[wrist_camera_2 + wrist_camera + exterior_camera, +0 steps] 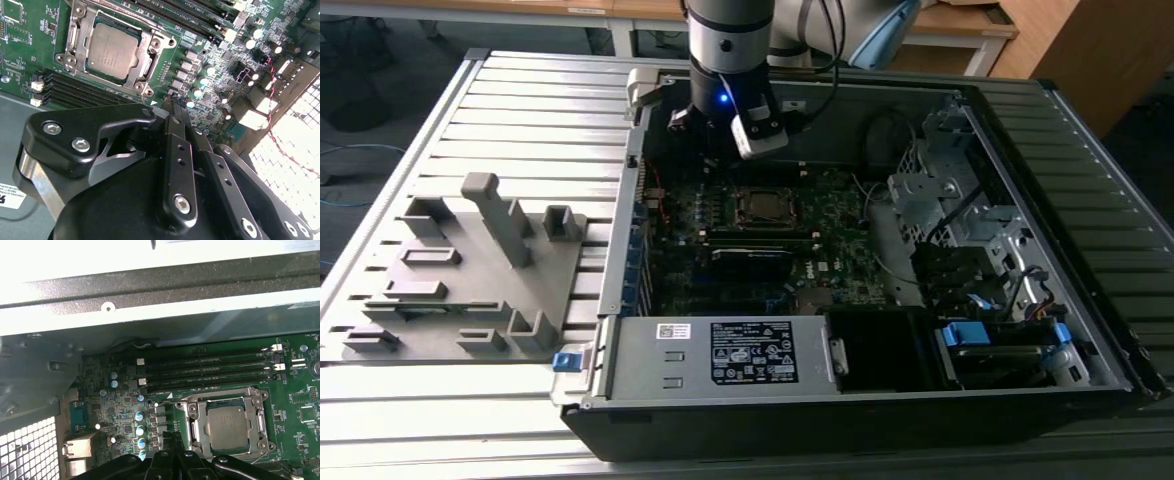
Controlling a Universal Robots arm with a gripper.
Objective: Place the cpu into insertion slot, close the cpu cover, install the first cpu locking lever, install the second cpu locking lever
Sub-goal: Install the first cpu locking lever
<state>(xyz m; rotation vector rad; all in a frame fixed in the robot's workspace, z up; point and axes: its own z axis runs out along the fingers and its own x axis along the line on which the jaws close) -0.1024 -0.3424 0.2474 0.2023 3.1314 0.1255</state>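
Observation:
The cpu [111,48] lies flat in its socket on the green board, its dull grey face up; I also see the cpu [229,427] in the first wrist view and the cpu [762,207] in the exterior view. The silvery cpu cover [149,52] lies down around it, and the chip shows through the cover's [196,421] cut-out. Thin wire levers run along the frame's sides; I cannot tell if they are latched. My gripper [172,102] hovers beside the socket over the capacitors. Its black fingers [167,442] are shut together with nothing between them.
Black memory slots [210,371] run along two opposite sides of the socket. The open computer case's wall [150,315] and a perforated panel [290,135] stand close by. In the exterior view, a grey fixture [467,270] sits on the left and a drive cage [961,200] fills the case's right.

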